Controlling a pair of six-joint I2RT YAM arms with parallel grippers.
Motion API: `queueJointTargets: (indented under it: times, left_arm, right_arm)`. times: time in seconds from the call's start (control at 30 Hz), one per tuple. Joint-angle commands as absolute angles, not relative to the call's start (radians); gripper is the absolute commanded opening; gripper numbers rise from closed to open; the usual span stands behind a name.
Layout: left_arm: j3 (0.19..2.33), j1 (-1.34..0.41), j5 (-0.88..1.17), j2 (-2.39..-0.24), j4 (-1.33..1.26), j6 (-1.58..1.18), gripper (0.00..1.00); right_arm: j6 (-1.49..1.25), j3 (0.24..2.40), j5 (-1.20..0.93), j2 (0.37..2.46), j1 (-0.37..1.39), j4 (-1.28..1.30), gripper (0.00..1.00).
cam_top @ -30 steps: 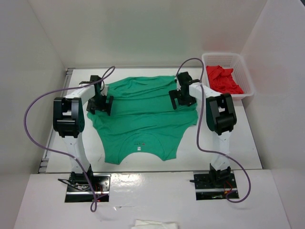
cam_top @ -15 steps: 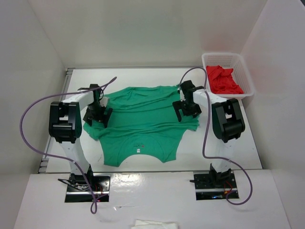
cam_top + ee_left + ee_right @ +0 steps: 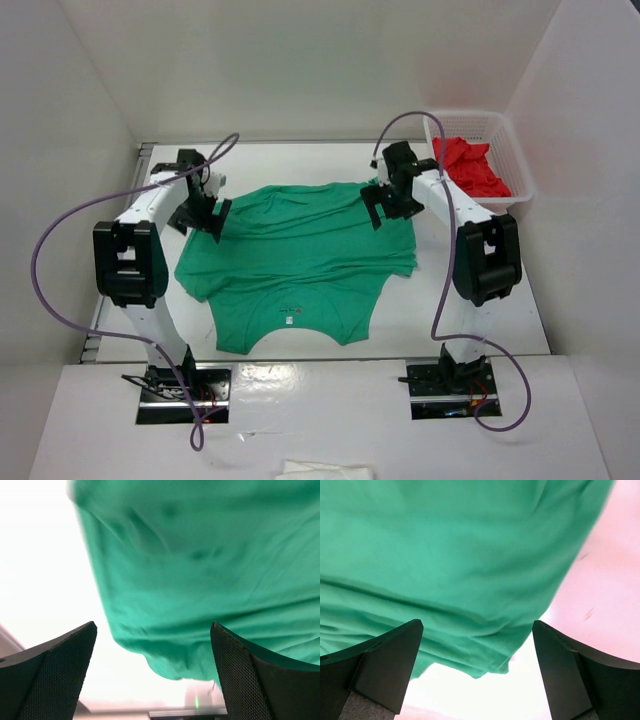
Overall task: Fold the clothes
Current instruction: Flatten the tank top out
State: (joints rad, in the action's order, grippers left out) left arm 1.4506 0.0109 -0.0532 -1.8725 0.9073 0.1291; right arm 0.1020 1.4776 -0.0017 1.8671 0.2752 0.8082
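green sleeveless shirt [image 3: 295,255] lies spread on the white table [image 3: 455,315] between my two arms. its neckline faces the arm bases, with the small white neck label [image 3: 288,318] showing, and its hem is toward the back wall. the cloth is wrinkled across the far half, and both shoulder straps point toward the arm bases.

my left gripper [image 3: 203,214] is at the shirt's far left corner and my right gripper [image 3: 386,205] is at its far right corner. both point down at the fabric.

in the left wrist view the left gripper [image 3: 152,630] has its fingers [image 3: 60,665] spread wide. the rumpled green edge shows between them and nothing is pinched. the right wrist view shows the same for the right gripper [image 3: 477,627]: fingers [image 3: 565,670] wide apart, with a green edge and bare table in the gap. i cannot tell whether either set of tips touches the cloth.

a white basket [image 3: 480,117] sits at the far right of the table, apart from the shirt, with a red garment [image 3: 470,167] in it.
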Motion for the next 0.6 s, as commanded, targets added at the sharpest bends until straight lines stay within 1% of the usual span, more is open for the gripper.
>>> queueJointTargets:
  times: [0.0,0.13,0.2,0.23,0.33,0.37,0.43,0.47,0.5,0.53,0.57]
  left_arm:
    - [1.560,0.017,-0.032,-1.775,0.853,0.143,1.00]
    - [1.588,0.017,-0.046,-1.759,0.746,0.143,1.00]
    - [1.624,0.017,-0.055,-1.808,0.736,0.143,1.00]
    - [1.634,0.017,-0.055,-1.825,0.727,0.143,1.00]
    - [1.644,0.017,-0.064,-1.882,0.697,0.130,1.00]
    - [1.644,0.017,-0.064,-1.893,0.678,0.130,0.98]
    - [1.634,0.017,-0.064,-1.924,0.661,0.130,0.94]
    - [1.625,0.038,-0.064,-1.924,0.641,0.130,0.90]
    - [1.624,0.047,-0.043,-1.937,0.631,0.130,0.85]
    - [1.612,0.061,-0.029,-1.947,0.620,0.152,0.73]
    - [1.612,0.093,-0.012,-1.947,0.611,0.166,0.66]
  right_arm:
    - [0.141,1.618,-0.012,1.805,0.279,0.834,0.99]
    - [0.181,1.701,0.058,1.876,0.279,0.790,0.99]
    - [0.192,1.735,0.069,1.908,0.279,0.781,0.99]
    - [0.192,1.744,0.086,1.923,0.279,0.769,0.87]
    - [0.192,1.769,0.098,1.970,0.279,0.758,0.58]
    - [0.192,1.782,0.098,1.985,0.279,0.747,0.41]
    - [0.192,1.796,0.098,1.985,0.270,0.747,0.31]
    - [0.202,1.796,0.089,1.996,0.270,0.747,0.28]
    - [0.202,1.796,0.089,1.996,0.261,0.733,0.28]
    - [0.202,1.796,0.089,1.996,0.246,0.733,0.28]
    - [0.212,1.796,0.065,1.996,0.245,0.733,0.30]
